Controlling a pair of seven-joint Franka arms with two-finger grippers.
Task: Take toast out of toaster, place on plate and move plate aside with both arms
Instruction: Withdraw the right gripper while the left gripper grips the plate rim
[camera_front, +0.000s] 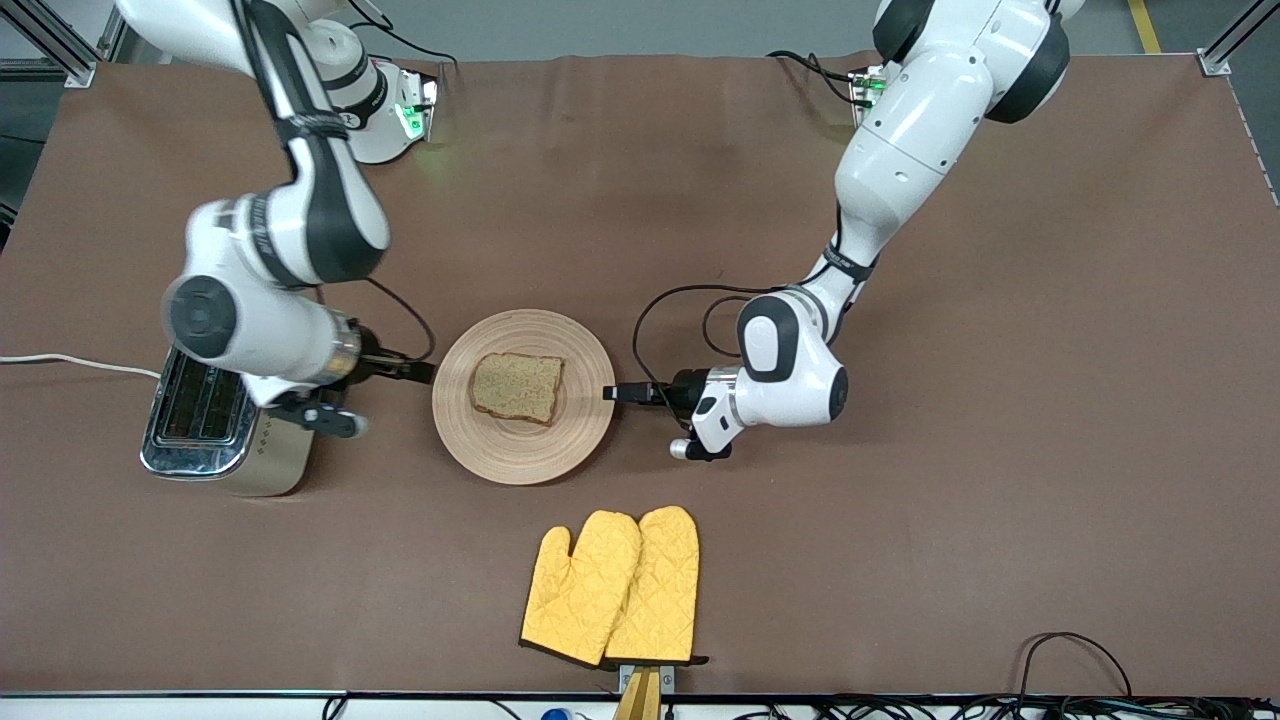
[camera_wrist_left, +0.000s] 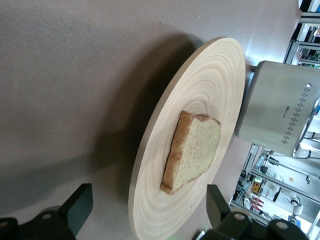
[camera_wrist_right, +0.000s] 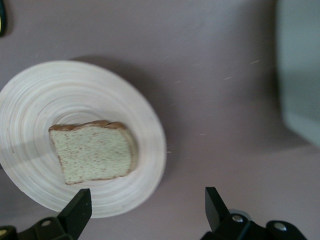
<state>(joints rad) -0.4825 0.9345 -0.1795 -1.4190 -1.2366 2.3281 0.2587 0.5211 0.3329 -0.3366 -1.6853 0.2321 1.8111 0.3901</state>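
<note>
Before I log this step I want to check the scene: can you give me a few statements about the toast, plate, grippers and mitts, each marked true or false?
1. The toast lies on the plate. True.
2. The left gripper is shut on the plate's rim. False: its fingers are open in the left wrist view, at the rim toward the left arm's end.
3. The right gripper is open beside the plate, toward the toaster. True.
4. The yellow oven mitts lie on the plate. False: they lie on the table, nearer the front camera than the plate.
5. A slice sticks up from the toaster. False: none shows in its visible slots.
</note>
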